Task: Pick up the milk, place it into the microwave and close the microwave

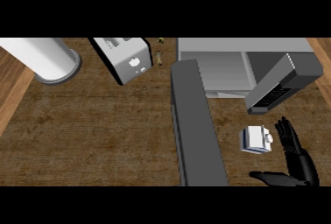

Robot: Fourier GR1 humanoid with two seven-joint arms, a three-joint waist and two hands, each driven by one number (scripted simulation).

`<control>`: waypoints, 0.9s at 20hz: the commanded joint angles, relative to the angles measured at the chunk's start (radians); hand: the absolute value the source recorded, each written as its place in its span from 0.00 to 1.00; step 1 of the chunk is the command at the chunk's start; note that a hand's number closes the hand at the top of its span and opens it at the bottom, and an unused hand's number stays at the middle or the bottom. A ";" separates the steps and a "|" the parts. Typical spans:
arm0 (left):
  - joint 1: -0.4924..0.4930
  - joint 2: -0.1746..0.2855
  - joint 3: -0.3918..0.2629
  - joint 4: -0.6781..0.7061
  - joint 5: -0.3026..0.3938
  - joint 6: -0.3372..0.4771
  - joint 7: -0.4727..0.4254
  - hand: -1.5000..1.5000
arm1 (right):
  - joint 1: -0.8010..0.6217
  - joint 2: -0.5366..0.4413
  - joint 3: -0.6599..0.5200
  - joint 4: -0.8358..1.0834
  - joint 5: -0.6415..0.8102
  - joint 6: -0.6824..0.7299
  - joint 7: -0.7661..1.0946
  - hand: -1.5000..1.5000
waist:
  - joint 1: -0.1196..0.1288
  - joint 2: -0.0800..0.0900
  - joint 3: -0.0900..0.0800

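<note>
The milk (255,139) is a small white carton with blue edges. It stands on the wooden counter, just right of the microwave's open door (196,127), a long grey slab that reaches toward me. The microwave (241,65) sits at the back right with its pale cavity showing. My right hand (296,155) is open beside the milk's right side. Its fingers point away from me and its thumb (271,177) spreads out below the carton. I cannot tell whether the fingers touch the carton. My left hand does not show.
A grey block with a dark grid (281,83) tilts across the microwave's front right. A silver appliance (123,59) with a white knob stands at the back centre. A white cylinder (45,59) stands at the back left. Bare counter (90,131) spreads left of the door.
</note>
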 commanded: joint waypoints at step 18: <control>0.061 -0.004 0.010 -0.094 0.074 -0.006 0.035 0.00 | -0.370 -0.062 -0.060 0.751 0.090 -0.093 -0.381 1.00 | 0.014 0.003 0.002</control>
